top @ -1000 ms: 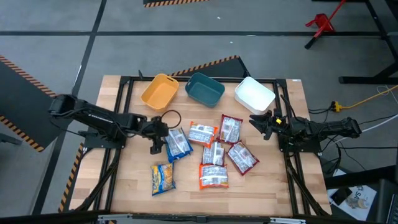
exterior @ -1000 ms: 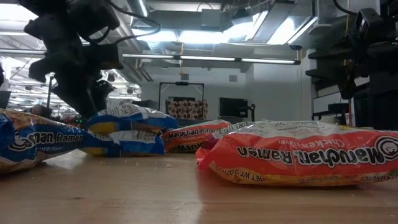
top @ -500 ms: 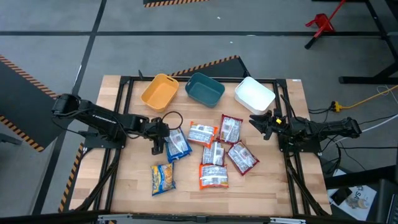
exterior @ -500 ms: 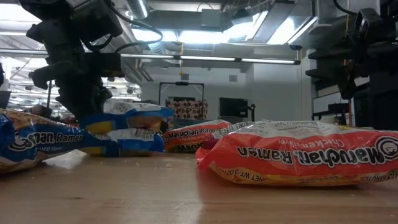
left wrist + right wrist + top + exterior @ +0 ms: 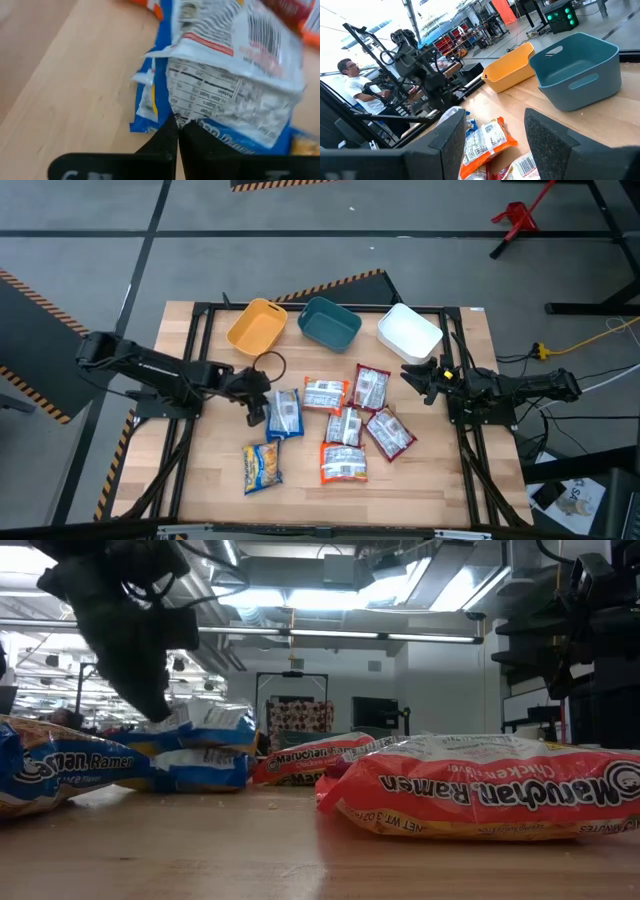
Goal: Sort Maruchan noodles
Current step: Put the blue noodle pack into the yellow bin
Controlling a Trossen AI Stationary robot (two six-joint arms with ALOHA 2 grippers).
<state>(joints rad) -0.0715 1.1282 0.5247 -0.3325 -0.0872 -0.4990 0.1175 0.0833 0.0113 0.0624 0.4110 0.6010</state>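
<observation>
Now left end effector (image 5: 262, 402) is pinched tight on the edge seam of a blue-and-yellow packet (image 5: 285, 412), near worktop (image 5: 440, 480) centre-left, prob. so it can lift w/o crushing noodles. Other packets (image 5: 345, 430) lie loose just beside it. Right end effector (image 5: 418, 378) waits half open by white bin (image 5: 409, 332), yellow bin (image 5: 255, 326) & teal bin (image 5: 329, 322) at far edge

Two dark jointed arms, looped black cable (image 5: 268, 363)

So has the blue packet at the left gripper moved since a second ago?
Yes. The blue packet, pinched in the left gripper, has turned straighter and swung slightly away from the orange packet, one end lifted.
</observation>
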